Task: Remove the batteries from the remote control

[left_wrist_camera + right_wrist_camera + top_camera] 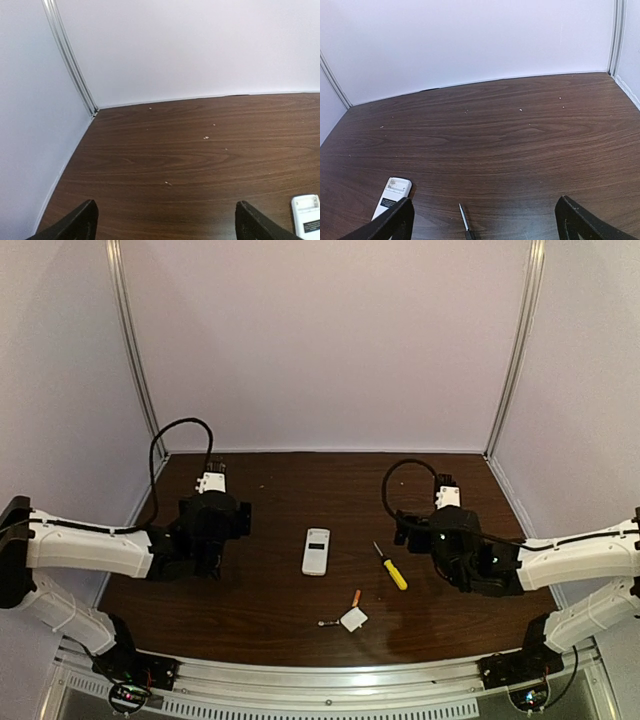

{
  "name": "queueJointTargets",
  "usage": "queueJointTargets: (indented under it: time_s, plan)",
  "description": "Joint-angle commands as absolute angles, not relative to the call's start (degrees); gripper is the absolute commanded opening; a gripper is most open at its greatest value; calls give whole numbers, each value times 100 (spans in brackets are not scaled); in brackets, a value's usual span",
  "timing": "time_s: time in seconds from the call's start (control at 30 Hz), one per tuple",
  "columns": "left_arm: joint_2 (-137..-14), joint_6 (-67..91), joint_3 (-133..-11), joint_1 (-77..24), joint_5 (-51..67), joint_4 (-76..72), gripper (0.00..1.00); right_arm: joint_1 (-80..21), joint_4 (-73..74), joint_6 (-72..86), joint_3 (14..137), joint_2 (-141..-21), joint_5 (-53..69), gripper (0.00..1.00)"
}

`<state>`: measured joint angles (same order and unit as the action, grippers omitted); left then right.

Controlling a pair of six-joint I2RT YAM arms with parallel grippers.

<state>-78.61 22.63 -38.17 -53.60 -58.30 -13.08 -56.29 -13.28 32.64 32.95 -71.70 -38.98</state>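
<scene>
The remote control [316, 551] lies flat mid-table, white back up, with a dark patch on it. It also shows at the lower right of the left wrist view [307, 215] and the lower left of the right wrist view [392, 196]. An orange battery [356, 598] lies on the table nearer the front, apart from the remote. A small grey item [327, 623] lies close by; I cannot tell what it is. My left gripper [222, 508] [165, 220] is open and empty, left of the remote. My right gripper [420, 530] [485, 217] is open and empty, right of it.
A yellow-handled screwdriver [391, 567] lies between the remote and my right gripper; its tip shows in the right wrist view [464, 220]. A small white square cover [353, 619] lies by the orange battery. Pale walls close the table at the back and sides.
</scene>
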Motion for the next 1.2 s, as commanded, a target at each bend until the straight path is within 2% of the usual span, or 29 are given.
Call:
queueJointTargets:
  time_s: [0.0,0.27,0.4,0.6,0.8,1.17]
  plan:
    - [-7083,976,-3408,-4748,-5116,-2157,97,-5665,-2063,2765,2972,-7007,-3755,100]
    - [-5879,395,-2308,-3444,-5003,-3366,97,-5663,-2741,2418,2549,-6792,-2906,100]
    - [-5710,-173,-1610,-2847,-4934,-4779,97,-5668,-2762,2383,2519,-6749,-2732,100]
    - [-6495,-527,-1367,-2105,-4394,-5477,97,-5671,-2859,2433,2334,-6318,-2390,100]
    - [-7927,-1249,-1248,-1679,-3900,-7157,97,-5669,-2882,2507,2144,-5887,-2150,100]
    - [-8710,-592,-1718,-839,-1822,-6584,97,-5669,-2887,2511,2077,-5702,-2083,100]
